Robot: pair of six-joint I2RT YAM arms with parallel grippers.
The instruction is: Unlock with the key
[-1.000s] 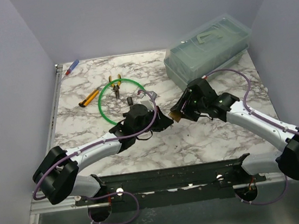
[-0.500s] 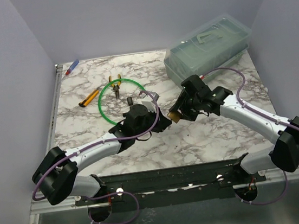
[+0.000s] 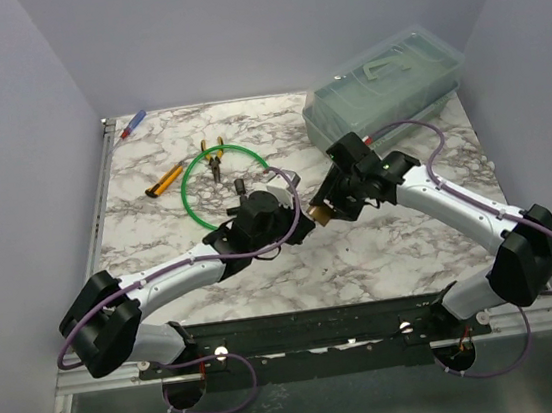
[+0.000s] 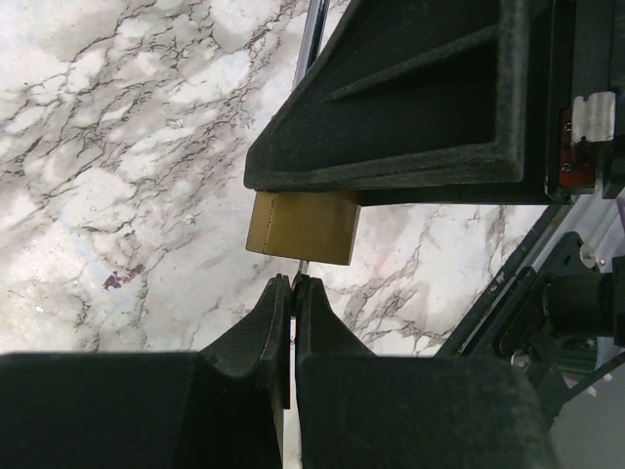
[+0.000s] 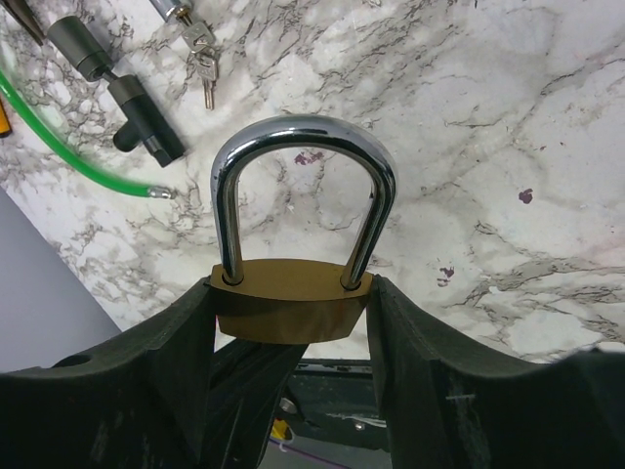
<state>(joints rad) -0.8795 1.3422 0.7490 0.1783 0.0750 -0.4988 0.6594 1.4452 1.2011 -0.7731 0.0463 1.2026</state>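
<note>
While the left gripper is pinched tight on the key, only a sliver of silver blade shows past its fingertips; that sliver points straight at the underside of the padlock, just short, touching it or already in, which I cannot tell; the right gripper clamps the brass body by its two sides, shackle pointing away from the left arm; the key's long axis appears to run in line with body and shackle, so the coming move looks like a twist, then letting go, with a straight push first if the blade is not yet in; the keyhole itself is hidden.
</note>
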